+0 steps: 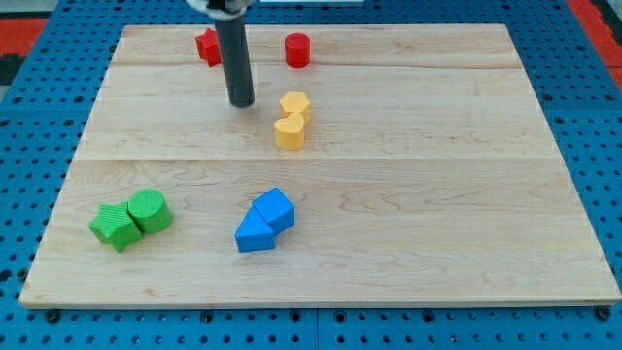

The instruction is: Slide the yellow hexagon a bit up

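Note:
The yellow hexagon (295, 105) lies on the wooden board (437, 194) a little above its middle. A second yellow block (289, 131), with a rounded, lobed shape, touches its lower edge. My tip (241, 101) is the lower end of a dark rod that comes down from the view's top. It stands on the board to the left of the yellow hexagon, with a clear gap between them.
A red block (208, 46) sits behind the rod at the view's top; a red cylinder (297, 50) is right of it. A green star-like block (116, 226) and a green cylinder (150, 211) lie at lower left. Two blue blocks (264, 222) touch at lower middle.

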`<action>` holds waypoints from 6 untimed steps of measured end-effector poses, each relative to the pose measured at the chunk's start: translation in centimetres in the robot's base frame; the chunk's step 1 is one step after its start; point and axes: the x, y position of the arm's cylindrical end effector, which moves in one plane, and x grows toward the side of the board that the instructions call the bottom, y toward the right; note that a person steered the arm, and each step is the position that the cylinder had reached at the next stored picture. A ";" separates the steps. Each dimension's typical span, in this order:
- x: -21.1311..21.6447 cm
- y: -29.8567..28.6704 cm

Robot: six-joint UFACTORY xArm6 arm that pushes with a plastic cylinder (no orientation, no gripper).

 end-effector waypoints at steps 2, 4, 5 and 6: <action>0.8 11.2; -1.3 18.0; 2.0 17.6; -0.1 9.6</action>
